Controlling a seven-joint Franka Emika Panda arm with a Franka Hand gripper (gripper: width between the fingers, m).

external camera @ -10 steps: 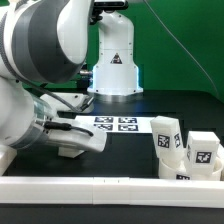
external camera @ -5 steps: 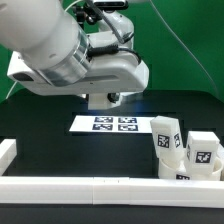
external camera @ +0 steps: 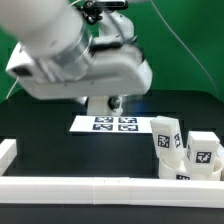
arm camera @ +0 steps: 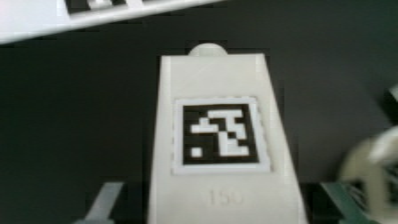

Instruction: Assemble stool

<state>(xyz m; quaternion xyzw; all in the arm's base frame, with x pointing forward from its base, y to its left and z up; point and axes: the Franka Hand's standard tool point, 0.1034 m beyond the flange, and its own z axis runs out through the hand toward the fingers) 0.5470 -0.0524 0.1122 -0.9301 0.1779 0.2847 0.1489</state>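
In the wrist view a white block leg (arm camera: 217, 120) of the stool, with a black-and-white tag on its face, lies lengthwise between my gripper's (arm camera: 222, 203) two fingers. One finger (arm camera: 111, 200) shows on each side of the leg's near end, shut on it. In the exterior view the gripper (external camera: 113, 101) hangs above the marker board (external camera: 112, 124), and a bit of the white leg shows under the hand. Two more tagged legs (external camera: 166, 136) (external camera: 203, 150) stand at the exterior view's right. The seat is under them.
A long white rail (external camera: 100, 186) runs along the front, with a short end piece (external camera: 8, 150) at the exterior view's left. The arm's big body fills the upper left of that view. A pale blurred shape (arm camera: 377, 160) sits at the wrist view's edge.
The arm has swung up from low at the exterior view's left to the middle, above the marker board, then shifted slightly. The grip has stayed the same.
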